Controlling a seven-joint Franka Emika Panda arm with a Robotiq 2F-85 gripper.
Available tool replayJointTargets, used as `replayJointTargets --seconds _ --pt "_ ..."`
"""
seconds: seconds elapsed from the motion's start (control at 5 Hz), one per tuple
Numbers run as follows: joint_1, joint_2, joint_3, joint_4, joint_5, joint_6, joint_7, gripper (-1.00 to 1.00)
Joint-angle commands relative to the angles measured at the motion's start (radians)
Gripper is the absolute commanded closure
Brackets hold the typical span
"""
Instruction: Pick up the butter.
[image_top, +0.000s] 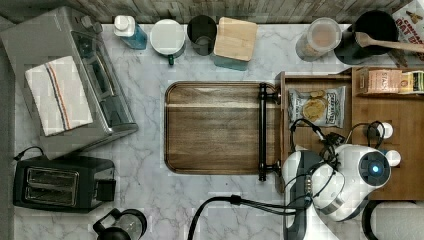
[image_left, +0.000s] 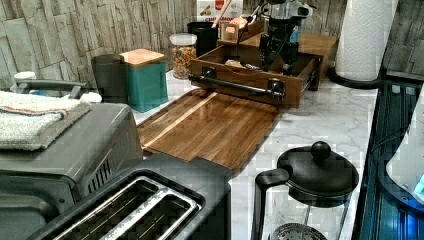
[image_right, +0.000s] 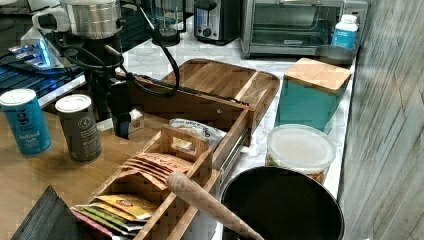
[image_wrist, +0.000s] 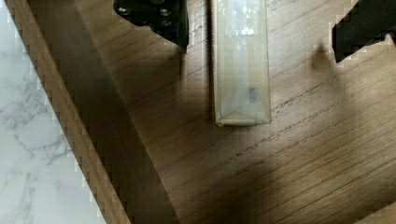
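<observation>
Inside the open wooden drawer (image_wrist: 107, 154), on its bare floor, lies the butter (image_wrist: 242, 60), a pale cream stick lying flat on the wood. The end effector (image_wrist: 261, 23) hangs just above it with both dark fingers (image_wrist: 156, 16) spread wide, one on each long side of the stick, neither touching it and nothing held. Seen in the right view, the end effector (image_right: 122, 122) reaches down into the drawer with the butter (image_right: 135, 121) at its tips. At the top view's right, the arm covers that part of the drawer, while a cookie snack bag (image_top: 316, 106) lies further back in the same drawer. A wooden tray (image_top: 215, 127) rests on the marble desk (image_top: 150, 190) beside the drawer front.
</observation>
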Motion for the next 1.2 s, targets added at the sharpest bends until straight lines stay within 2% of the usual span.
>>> replayJointTargets --seconds 0.2,0.4,0.6,1.0,1.2 --pt "-0.022 0.063 0.036 -0.012 0.115 0.020 -0.048 -1.00" --pt "0.000 0.061 0.031 -0.034 0.074 0.052 0.014 -0.39" --pt "0.032 0.014 0.004 -0.053 0.004 0.028 0.085 1.00" --pt "0.025 -0.048 -0.001 -0.053 -0.054 -0.033 0.080 1.00" --pt "0.050 -0.104 -0.021 -0.073 -0.156 0.017 0.103 1.00"
